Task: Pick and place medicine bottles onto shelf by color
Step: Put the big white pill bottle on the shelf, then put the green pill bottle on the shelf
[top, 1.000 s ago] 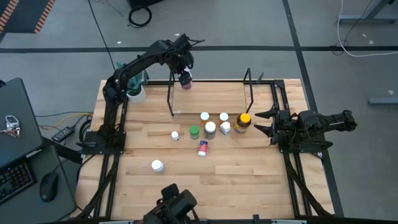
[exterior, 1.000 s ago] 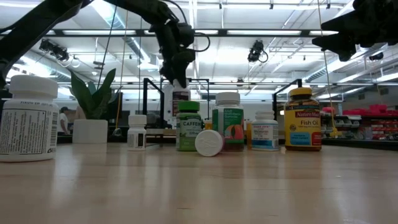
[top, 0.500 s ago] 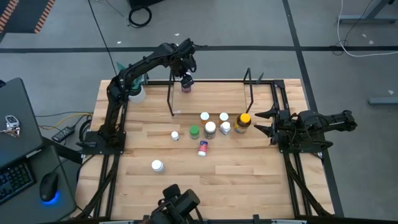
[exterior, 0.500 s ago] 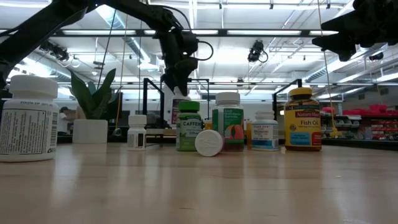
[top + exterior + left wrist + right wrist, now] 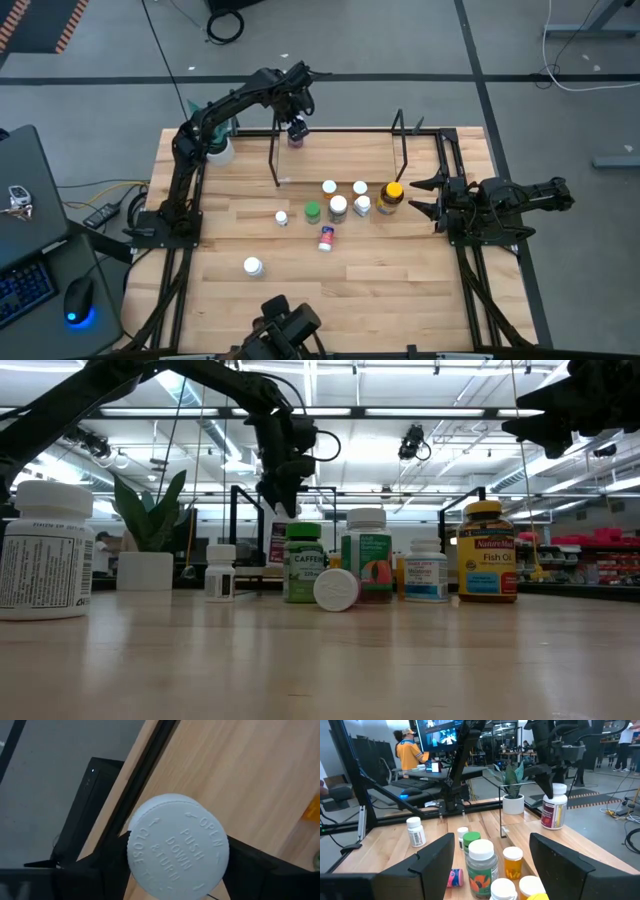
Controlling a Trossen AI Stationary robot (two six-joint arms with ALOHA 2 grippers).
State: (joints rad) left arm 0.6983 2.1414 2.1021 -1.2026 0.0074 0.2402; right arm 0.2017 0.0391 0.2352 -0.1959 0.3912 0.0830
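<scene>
My left gripper (image 5: 295,127) is open around a white-capped bottle with a dark red label (image 5: 553,809), at the far edge by the left post (image 5: 274,155) of the black-rod shelf. Part of the bottle (image 5: 278,543) shows behind the green bottle (image 5: 303,563) in the low view. The other bottles stand mid-table: green (image 5: 313,211), several white (image 5: 338,207), and amber with a yellow cap (image 5: 391,197). The red-blue one (image 5: 326,238) lies on its side. My right gripper (image 5: 427,196) waits open at the table's right side, touching nothing. My left gripper has let go of the bottle's white cap (image 5: 177,845), still between the two fingers (image 5: 107,865), which sit on opposite sides of it. The fingers come from above, pointing down. The bottle stands upright below them on the shelf base.
A white pot with a green plant (image 5: 218,150) stands at the far left corner, left of the bottle with the dark red label. The shelf's right post (image 5: 399,140) rises at the far edge. One white bottle (image 5: 253,266) stands alone near the front; a small one (image 5: 282,217) stands left of the cluster.
My left gripper has gone down with the bottle beside the shelf's left post and let go of the cap. The bottle has stayed upright and now sits lower behind the green bottle in the low view.
</scene>
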